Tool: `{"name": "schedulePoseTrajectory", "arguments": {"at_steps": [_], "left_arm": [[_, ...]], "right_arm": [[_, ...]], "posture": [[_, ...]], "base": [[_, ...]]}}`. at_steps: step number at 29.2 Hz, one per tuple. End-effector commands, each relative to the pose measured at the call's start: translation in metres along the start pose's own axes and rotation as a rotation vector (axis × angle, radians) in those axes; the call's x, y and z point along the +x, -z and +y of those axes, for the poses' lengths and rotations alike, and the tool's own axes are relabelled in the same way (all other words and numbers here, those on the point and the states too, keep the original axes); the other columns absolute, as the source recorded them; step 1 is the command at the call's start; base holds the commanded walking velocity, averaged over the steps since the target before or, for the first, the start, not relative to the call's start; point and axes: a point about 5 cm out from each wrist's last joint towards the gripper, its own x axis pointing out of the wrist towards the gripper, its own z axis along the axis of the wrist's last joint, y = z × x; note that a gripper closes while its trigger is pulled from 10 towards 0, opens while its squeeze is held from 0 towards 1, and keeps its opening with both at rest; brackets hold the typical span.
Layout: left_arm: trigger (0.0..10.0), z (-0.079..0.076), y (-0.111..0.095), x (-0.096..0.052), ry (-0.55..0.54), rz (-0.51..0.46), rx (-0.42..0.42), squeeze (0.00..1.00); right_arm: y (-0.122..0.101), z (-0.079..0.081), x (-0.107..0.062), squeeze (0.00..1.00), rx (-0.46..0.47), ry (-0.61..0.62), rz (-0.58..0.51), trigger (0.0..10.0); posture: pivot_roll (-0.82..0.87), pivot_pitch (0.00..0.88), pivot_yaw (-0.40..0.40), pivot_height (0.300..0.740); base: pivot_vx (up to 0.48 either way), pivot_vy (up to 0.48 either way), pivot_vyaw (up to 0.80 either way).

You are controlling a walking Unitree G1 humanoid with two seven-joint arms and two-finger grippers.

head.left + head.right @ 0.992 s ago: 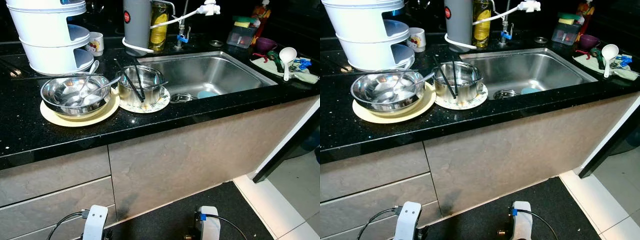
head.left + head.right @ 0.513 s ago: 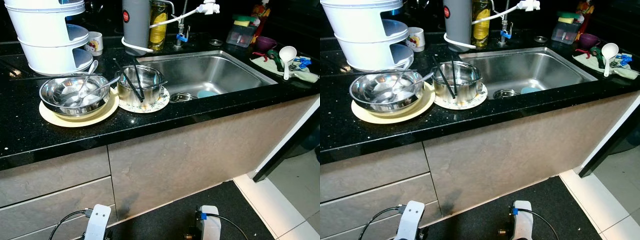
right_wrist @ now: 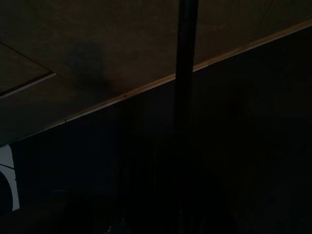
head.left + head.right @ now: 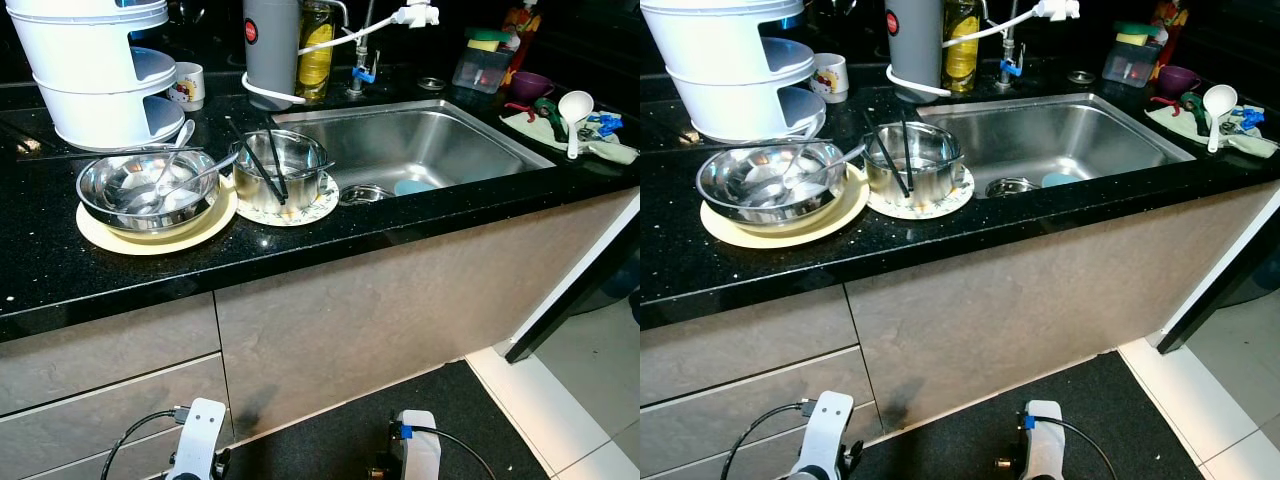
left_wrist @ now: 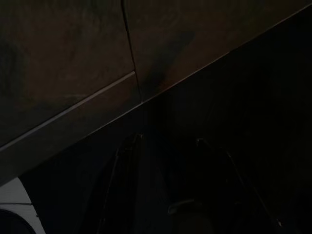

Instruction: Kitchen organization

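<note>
Two steel bowls (image 4: 148,190), two plates (image 4: 155,235)

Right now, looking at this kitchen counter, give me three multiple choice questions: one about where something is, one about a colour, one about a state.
1. Where does the wide steel bowl sit?
A. in the sink
B. on the yellow plate
C. on the floor

2. What colour is the ladle at the right of the sink?
A. white
B. red
C. black

3. How do the robot's arms stand?
A. both reach over the counter
B. one holds the pot
C. both hang low in front of the cabinet

Answers:
1 B: the yellow plate rims the bowl underneath.
2 A: its scoop and handle are white against the cloth.
3 C: the left arm and right arm show at the bottom, below the counter.
</note>
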Motion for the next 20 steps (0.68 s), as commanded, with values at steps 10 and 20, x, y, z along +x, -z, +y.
{"name": "schedulePoseTrajectory", "arguments": {"at_steps": [10,20], "left_arm": [[10.0,-0.0032,0.0080,-0.0025,0.014,0.025,0.002,0.00],[10.0,0.0003,0.0061,-0.0023,0.008,0.012,-0.004,0.00]], "right_arm": [[0.0134,-0.0028,-0.0071,0.00,0.009,0.009,0.014,10.0],[0.0118,0.0012,-0.0071,0.00,-0.001,-0.012,-0.015,10.0]], "posture": [[-0.03,0.151,-0.048,0.740],[-0.02,0.161,-0.050,0.740]], "base": [[0.000,0.000,0.00],[0.000,0.000,0.00]]}}
